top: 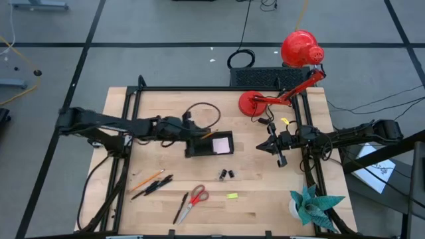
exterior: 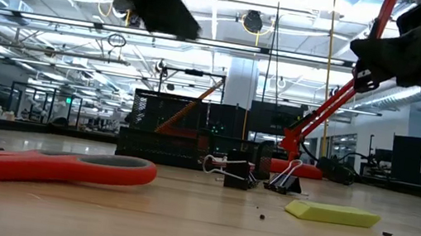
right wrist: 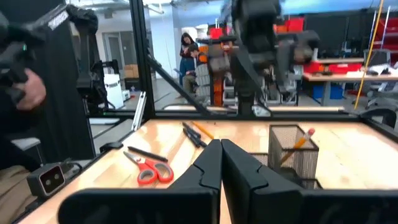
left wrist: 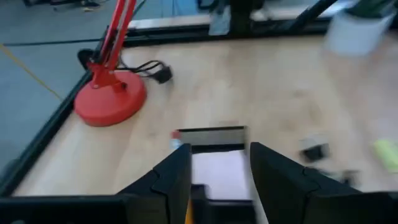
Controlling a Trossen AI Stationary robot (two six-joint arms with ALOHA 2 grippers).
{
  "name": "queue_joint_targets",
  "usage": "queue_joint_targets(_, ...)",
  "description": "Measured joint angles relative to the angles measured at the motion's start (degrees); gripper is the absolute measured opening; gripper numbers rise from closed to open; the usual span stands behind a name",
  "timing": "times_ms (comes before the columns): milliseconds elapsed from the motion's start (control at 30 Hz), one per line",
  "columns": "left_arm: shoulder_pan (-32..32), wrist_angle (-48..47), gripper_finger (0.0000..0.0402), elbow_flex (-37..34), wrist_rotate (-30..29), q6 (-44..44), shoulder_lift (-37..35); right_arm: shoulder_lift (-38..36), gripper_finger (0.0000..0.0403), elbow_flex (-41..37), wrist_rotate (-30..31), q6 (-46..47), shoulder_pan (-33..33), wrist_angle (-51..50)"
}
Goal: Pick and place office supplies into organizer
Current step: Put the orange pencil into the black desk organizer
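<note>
The black organizer [top: 199,147] stands mid-table with a pink sticky-note pad [top: 222,144] in its tray and an orange pencil [right wrist: 298,142] leaning in its mesh cup. My left gripper [left wrist: 219,149] hovers open over the organizer, above the pad [left wrist: 217,174], touching nothing. My right gripper [top: 271,147] waits shut at the right, above the table. On the near half of the table lie the red-handled scissors [top: 194,198], orange and black pencils and pens [top: 151,183], two black clips [top: 227,174] and a small yellow piece [top: 232,196].
A red desk lamp [top: 292,73] stands at the far right with its base [left wrist: 111,99] on the wood. A teal paper plant [top: 312,202] sits at the near right corner. A black cable loop [top: 202,113] hangs from my left arm. A black frame [top: 133,93] rims the table.
</note>
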Motion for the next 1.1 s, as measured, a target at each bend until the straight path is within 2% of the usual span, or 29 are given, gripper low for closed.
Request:
queue_joint_targets(100,-3.23,-14.78,0.0170,-0.09,-2.57,-9.17,-7.52,-0.02,0.0000,0.01,-0.12,0.03,0.00,-0.89)
queue_joint_targets(233,-7.97,-32.10,0.0170,-0.07,-3.09,-24.62,-13.59,0.15,0.0000,0.00,-0.11,0.04,0.00,-2.18)
queue_joint_targets(367,-13.71,-46.49,0.0170,-0.11,-3.11,-40.00,-14.41,0.14,0.0000,0.00,-0.09,0.33,0.00,-2.03)
queue_joint_targets(467,-18.38,-52.39,0.0170,-0.14,-4.02,-48.68,-12.39,0.14,0.0000,0.02,-0.07,1.36,0.00,-1.30)
queue_joint_targets(667,-25.19,-53.53,0.0170,-0.14,-4.07,-56.88,-5.83,0.15,0.0000,0.00,-0.06,1.52,0.00,-1.43)
queue_joint_targets(867,-30.16,-53.78,0.0170,-0.23,-4.10,-59.31,0.98,0.15,0.0000,0.00,-0.04,1.53,0.00,-1.43)
queue_joint_targets(1100,-33.30,-48.88,0.0170,-6.31,-4.63,-65.62,0.29,0.15,0.0000,0.01,-0.12,1.53,0.00,-1.78)
